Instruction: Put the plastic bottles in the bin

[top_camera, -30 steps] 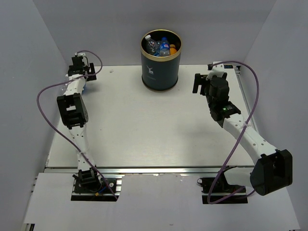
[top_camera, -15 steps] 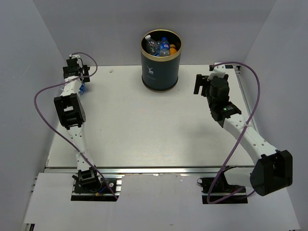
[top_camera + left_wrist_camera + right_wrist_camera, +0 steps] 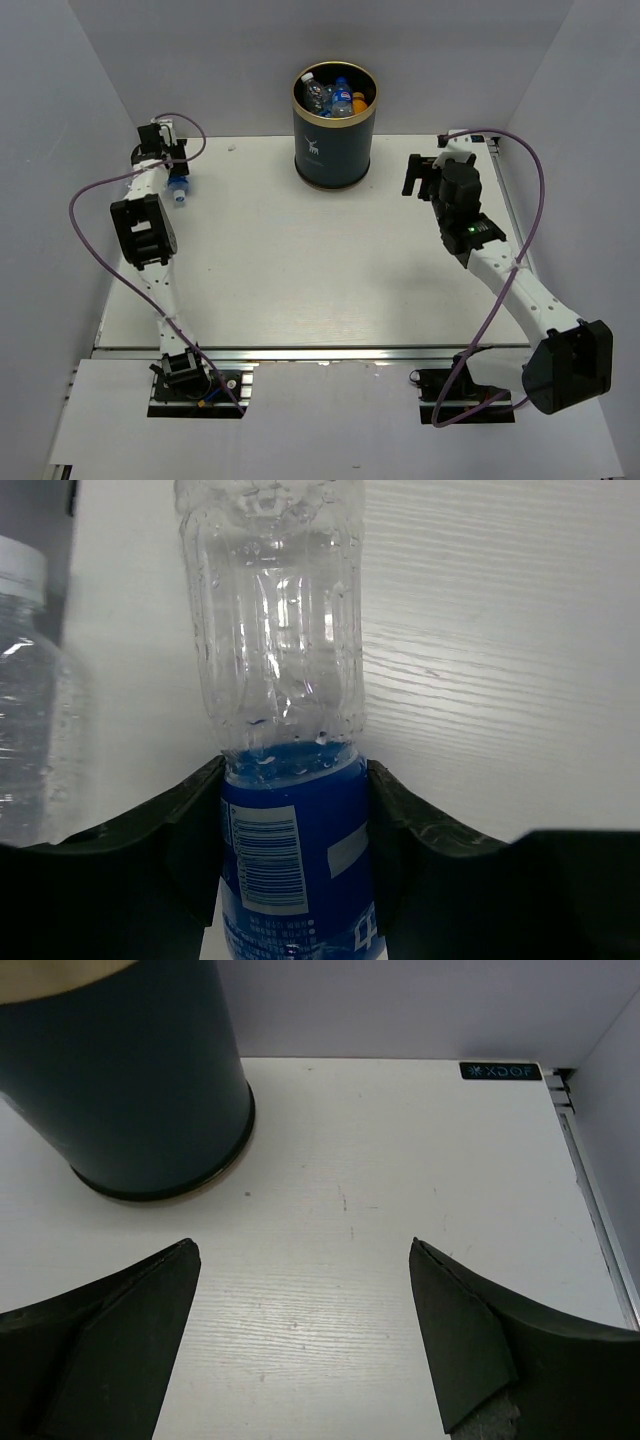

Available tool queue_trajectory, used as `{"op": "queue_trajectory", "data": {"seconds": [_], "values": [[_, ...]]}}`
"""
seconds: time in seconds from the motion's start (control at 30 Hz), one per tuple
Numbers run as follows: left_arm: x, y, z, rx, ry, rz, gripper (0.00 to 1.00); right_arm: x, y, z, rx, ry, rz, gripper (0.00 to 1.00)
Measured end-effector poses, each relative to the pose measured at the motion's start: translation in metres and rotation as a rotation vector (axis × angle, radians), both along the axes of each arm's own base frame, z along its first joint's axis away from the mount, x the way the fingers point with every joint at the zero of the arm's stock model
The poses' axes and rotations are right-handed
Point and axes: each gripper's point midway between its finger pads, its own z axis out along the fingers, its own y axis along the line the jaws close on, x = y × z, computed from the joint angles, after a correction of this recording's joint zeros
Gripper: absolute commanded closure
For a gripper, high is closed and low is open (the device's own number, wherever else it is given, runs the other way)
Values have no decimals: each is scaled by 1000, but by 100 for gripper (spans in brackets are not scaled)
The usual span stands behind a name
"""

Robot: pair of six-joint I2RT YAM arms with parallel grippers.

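A clear plastic bottle [image 3: 275, 660] with a blue label lies at the table's far left, and my left gripper [image 3: 295, 772] is shut on its labelled part. From above, that bottle [image 3: 179, 190] pokes out below the left gripper [image 3: 170, 170]. A second clear bottle [image 3: 22, 690] shows at the left edge of the left wrist view. The navy bin [image 3: 333, 140] with a gold rim stands at the back centre and holds several bottles [image 3: 336, 97]. My right gripper [image 3: 305, 1250] is open over bare table, right of the bin [image 3: 125, 1080].
Grey walls close in the table on the left, back and right. A metal rail [image 3: 310, 350] runs along the near edge by the arm bases. Purple cables [image 3: 90, 195] loop off both arms.
The left gripper has gone from open to shut around the blue-labelled bottle at the far left. The right arm has barely shifted.
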Motion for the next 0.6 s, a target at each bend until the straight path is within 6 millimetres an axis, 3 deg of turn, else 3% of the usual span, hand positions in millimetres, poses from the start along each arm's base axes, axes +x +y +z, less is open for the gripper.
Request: {"op": "queue_trajectory", "data": {"seconds": [0.17,0.27,0.4,0.5,0.57,0.6], "values": [[-17,-46,17,-121,-3,-128,60,-12,22,20,27,-43,153,11],[-41,-99,55,-158,-40,-277,60,-23,49,26,45,-51,319,11],[-90,-213,145,-156,-217,-598,58,-48,90,34,96,-56,587,11],[-154,-302,225,-155,-436,-885,58,-71,116,44,151,-66,773,11],[-197,-331,264,-164,-561,-1021,58,-85,129,53,186,-79,882,11],[-212,-337,278,-167,-608,-1063,58,-92,134,59,203,-86,928,11]]}}
